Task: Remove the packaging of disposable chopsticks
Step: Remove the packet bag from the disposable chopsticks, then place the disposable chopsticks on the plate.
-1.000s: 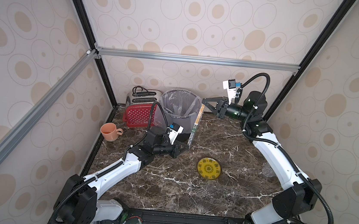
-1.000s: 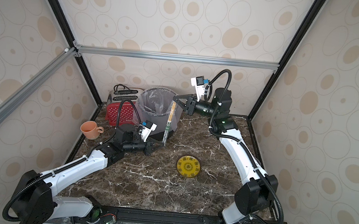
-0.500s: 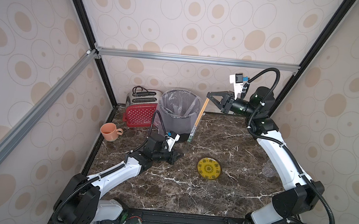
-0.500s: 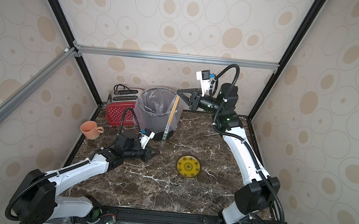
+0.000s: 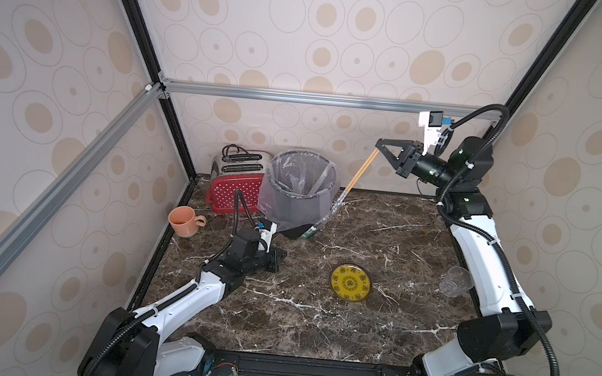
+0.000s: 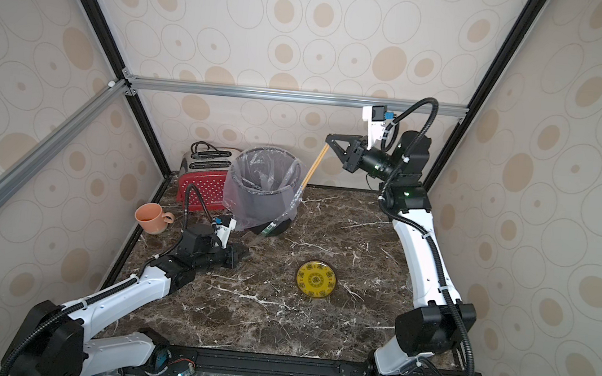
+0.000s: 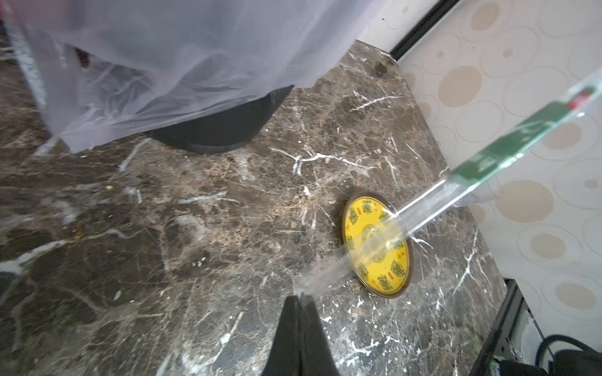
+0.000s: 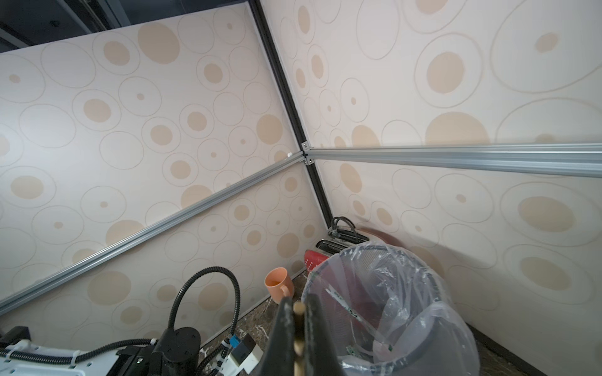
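Note:
My right gripper (image 5: 377, 148) is raised near the back wall and shut on the top end of the disposable chopsticks (image 5: 359, 172), tan sticks slanting down toward the table. In the right wrist view the stick end (image 8: 298, 307) sits pinched between the black fingers. The lower end of the chopsticks enters the packaging (image 5: 327, 216), a clear sleeve with a green printed section (image 6: 268, 229). My left gripper (image 5: 282, 257) is low over the table, shut on the sleeve's far end. In the left wrist view the sleeve (image 7: 423, 208) runs taut away from the closed fingertips (image 7: 294, 304) and looks see-through there.
A grey bin (image 5: 300, 196) lined with a translucent bag stands right behind the sleeve. A red toaster (image 5: 229, 189) is at the back left and an orange cup (image 5: 183, 221) by the left wall. A yellow dish (image 5: 350, 286) lies mid-table, a clear glass (image 5: 455, 282) at the right.
My right gripper has risen and drawn back to the right, pulling the chopsticks up out of the sleeve. My left gripper has moved down and to the left with the sleeve's end.

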Available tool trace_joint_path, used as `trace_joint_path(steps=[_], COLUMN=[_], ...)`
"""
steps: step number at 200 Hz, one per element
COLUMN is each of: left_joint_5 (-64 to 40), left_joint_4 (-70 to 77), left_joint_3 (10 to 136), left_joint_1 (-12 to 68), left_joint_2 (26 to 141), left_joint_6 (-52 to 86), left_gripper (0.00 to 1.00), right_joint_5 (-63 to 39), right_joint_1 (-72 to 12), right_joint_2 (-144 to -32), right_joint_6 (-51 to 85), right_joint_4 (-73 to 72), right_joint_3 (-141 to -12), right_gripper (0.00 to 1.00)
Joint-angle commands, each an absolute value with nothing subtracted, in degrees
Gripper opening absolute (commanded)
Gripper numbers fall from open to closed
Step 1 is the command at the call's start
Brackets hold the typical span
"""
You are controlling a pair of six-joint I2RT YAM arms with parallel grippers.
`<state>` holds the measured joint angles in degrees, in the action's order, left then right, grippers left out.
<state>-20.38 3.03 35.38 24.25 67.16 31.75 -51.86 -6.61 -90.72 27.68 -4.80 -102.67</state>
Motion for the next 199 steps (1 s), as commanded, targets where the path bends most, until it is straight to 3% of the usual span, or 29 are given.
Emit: trace_joint_path(steps=[1,78,109,157,199], left_joint_5=[-16.5,-20.6,-18.2,-14.4,-17.3], left_joint_4=[0.5,0.0,-13.1,-24.1,-22.0], left_joint_3=[34.9,33.3,42.3,55.2,58.4], left_joint_1=[23.4,22.0,21.9,21.9,21.9], left_joint_2=[66.1,53.9,47.6,53.0,57.4], left_joint_6=[33.8,31.1,25.4,18.9,17.9], left_gripper=[0.0,0.0,0.0,0.0,0.0], right_joint_5=[-51.1,-54.3,-55.1,-54.2,-53.2], right_joint_1=[-3.0,4.1,3.6,-1.6,-2.8], right_joint_2=[-88.9,-85.1,-82.5,-81.9,-83.4], right_joint_6=[31.1,40.4,45.4,41.6,43.2], right_joint_4=[-7.6,-6.3,-11.2,-2.0,-6.7], right_joint_3=[-104.6,-97.9,-86.8,-76.0,-61.3], right_gripper=[0.0,0.0,0.0,0.0,0.0])
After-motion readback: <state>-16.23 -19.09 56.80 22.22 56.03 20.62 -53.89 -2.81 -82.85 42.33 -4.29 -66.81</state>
